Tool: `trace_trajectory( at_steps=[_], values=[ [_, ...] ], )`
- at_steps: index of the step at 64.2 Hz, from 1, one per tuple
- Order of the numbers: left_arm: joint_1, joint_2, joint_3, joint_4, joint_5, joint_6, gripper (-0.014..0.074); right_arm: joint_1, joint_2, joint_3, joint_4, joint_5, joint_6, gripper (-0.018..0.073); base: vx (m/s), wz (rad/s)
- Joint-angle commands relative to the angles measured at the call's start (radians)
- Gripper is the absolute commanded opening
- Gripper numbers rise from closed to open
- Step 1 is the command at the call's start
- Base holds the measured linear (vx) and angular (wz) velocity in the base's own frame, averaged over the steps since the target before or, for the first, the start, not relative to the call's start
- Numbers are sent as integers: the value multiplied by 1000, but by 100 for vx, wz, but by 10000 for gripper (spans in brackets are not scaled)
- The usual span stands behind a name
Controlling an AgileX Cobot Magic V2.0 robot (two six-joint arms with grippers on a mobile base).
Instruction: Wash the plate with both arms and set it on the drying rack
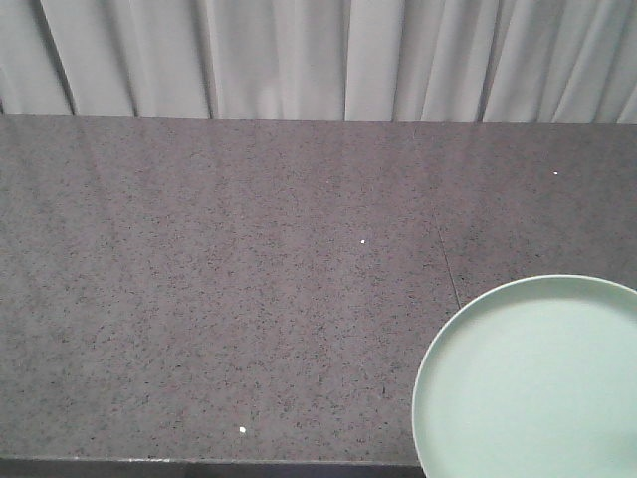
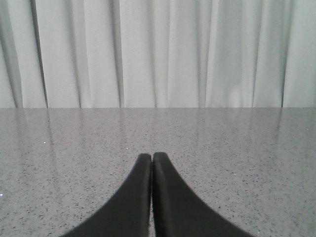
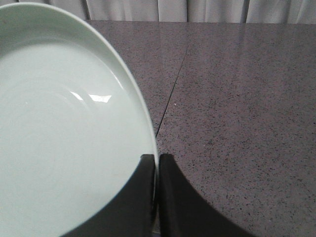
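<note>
A speckled dark grey polished stone desk (image 1: 219, 289) fills most of the front view and runs back to a pleated white fabric curtain (image 1: 299, 55) that hangs along its far edge at 12 o'clock.

The round pale mint-green plate (image 1: 532, 383), glossy and unpatterned with a low upturned rim, sits at about 4 o'clock in the front view, cut off by the right and bottom edges. In the right wrist view it takes up the whole side from 7 to 11 o'clock, and a window-like glare shows on its flat centre. It is held clear of the desk.

The black right end effector (image 3: 157, 159) comes in at 6 o'clock of its own view. Its two curved fingers (image 3: 138, 197) are drawn close with the plate's rim running into the narrow slit between them, so it is clamped on the rim at the plate's near-right edge.

The black left end effector (image 2: 151, 157) hovers over bare desk facing the curtain, its two tapered fingers pressed together with nothing between them.

A thin straight seam (image 3: 170, 98) crosses the desk just beside the plate, toward 1 o'clock from the right end effector. A few tiny white specks (image 1: 362, 241) dot the surface, well apart from the plate.
</note>
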Motion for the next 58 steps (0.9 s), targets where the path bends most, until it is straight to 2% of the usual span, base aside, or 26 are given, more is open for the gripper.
trace_trajectory(
  at_steps=[1,58],
  values=[
    [1,-15,15,-4,-66,-3,-6,-4,12,-25,-3,-79,2,-5,0,1],
    [1,-15,15,-4,-66,-3,-6,-4,13,-25,-3,-79,2,-5,-10,11]
  ],
)
